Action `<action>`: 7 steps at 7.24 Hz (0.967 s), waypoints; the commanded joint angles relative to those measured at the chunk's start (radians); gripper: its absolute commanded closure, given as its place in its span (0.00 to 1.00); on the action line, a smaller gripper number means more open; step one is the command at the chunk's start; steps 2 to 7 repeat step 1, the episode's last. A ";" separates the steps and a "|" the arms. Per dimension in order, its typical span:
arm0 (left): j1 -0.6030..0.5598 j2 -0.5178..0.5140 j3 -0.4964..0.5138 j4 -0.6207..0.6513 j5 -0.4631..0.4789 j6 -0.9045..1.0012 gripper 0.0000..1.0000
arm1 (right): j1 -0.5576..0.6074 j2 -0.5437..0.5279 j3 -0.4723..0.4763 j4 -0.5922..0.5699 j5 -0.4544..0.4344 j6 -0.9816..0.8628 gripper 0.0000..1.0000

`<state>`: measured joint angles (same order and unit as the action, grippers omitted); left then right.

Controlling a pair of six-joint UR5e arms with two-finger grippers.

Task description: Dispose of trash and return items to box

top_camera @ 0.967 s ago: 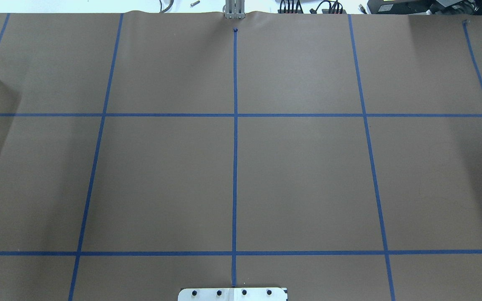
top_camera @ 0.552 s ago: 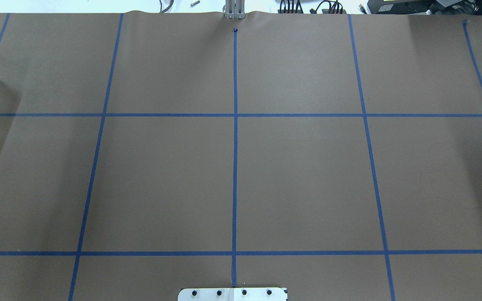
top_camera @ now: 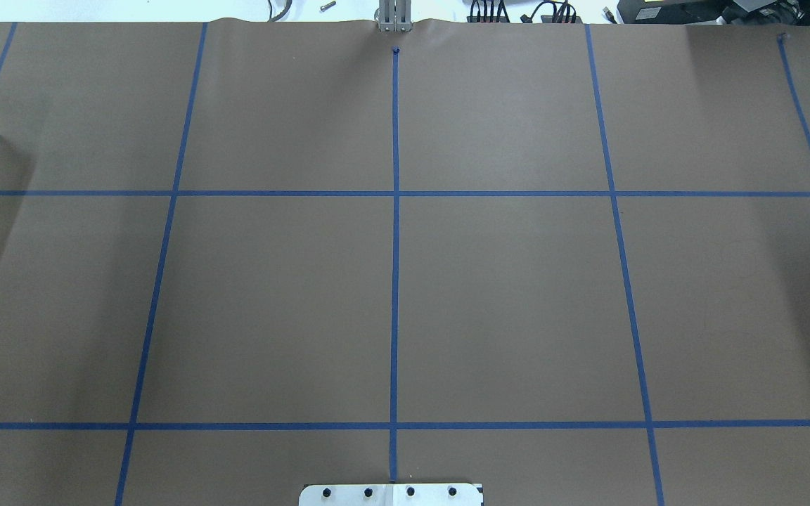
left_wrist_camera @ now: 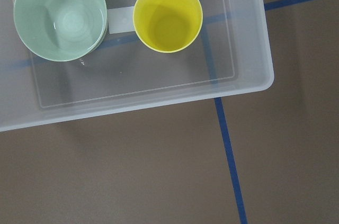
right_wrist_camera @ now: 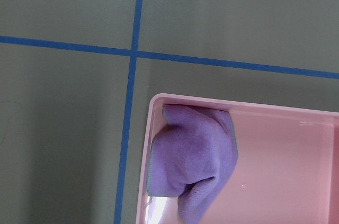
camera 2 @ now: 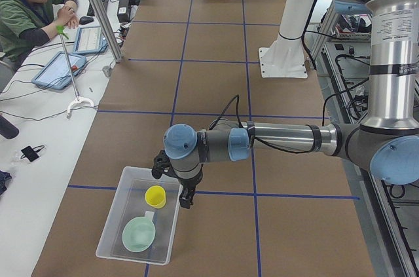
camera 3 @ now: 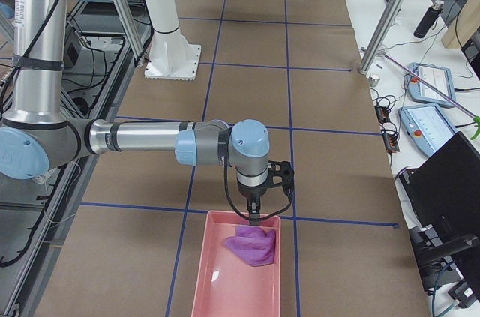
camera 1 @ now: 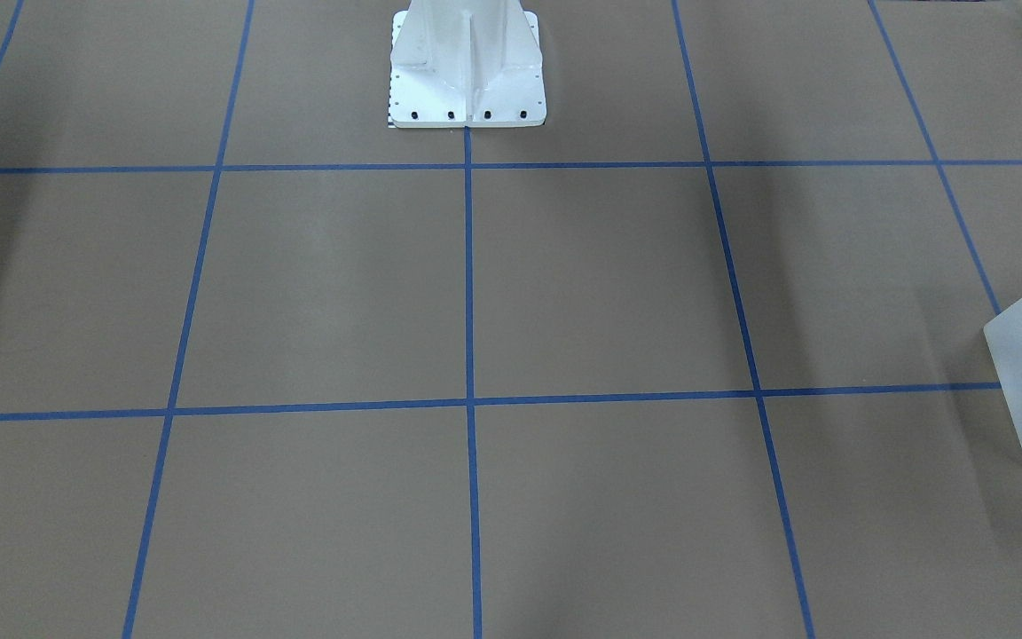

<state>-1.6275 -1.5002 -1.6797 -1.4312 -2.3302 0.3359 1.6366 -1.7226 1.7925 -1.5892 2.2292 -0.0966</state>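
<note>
brown paper covers the long table (top_camera: 517,316), cut into squares by blue tape lines (top_camera: 395,281). seen from the robot's left end, nearest is the box (camera 2: 167,228), one frosted bin. its long axis runs roughly along the table's length, a little askew to the tape. inside it stand two cups. one yellow cup (camera 2: 155,196) is in the farther half, upright with its mouth up and its axis vertical. one pale green cup (camera 2: 139,234) is just beside it, nearer the camera, also mouth up. the left gripper (camera 2: 186,200) hangs pointing down by the box's far corner, near the yellow cup (spread or pinched, i cannot tell). beyond it stands the white robot base (camera 2: 285,61). one person (camera 2: 29,15) sits at a side bench (camera 2: 33,159) with two tablets (camera 2: 57,69). at the far end lies one pink bin (camera 3: 240,287) holding one purple cloth (camera 3: 253,244). the right gripper (camera 3: 255,216) hangs high above the cloth, and its grip cannot be told either.
</note>
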 commanded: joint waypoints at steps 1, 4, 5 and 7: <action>0.000 0.000 0.000 0.000 0.000 0.000 0.01 | 0.000 0.000 0.004 0.000 0.001 0.000 0.00; 0.000 0.000 0.000 0.000 0.000 0.000 0.01 | 0.000 0.000 0.004 0.000 0.001 0.000 0.00; 0.000 0.000 0.000 0.000 0.000 0.000 0.01 | 0.000 0.000 0.004 0.000 0.001 0.000 0.00; 0.000 0.000 0.000 0.000 0.000 0.000 0.01 | 0.000 0.000 0.004 0.000 0.001 0.000 0.00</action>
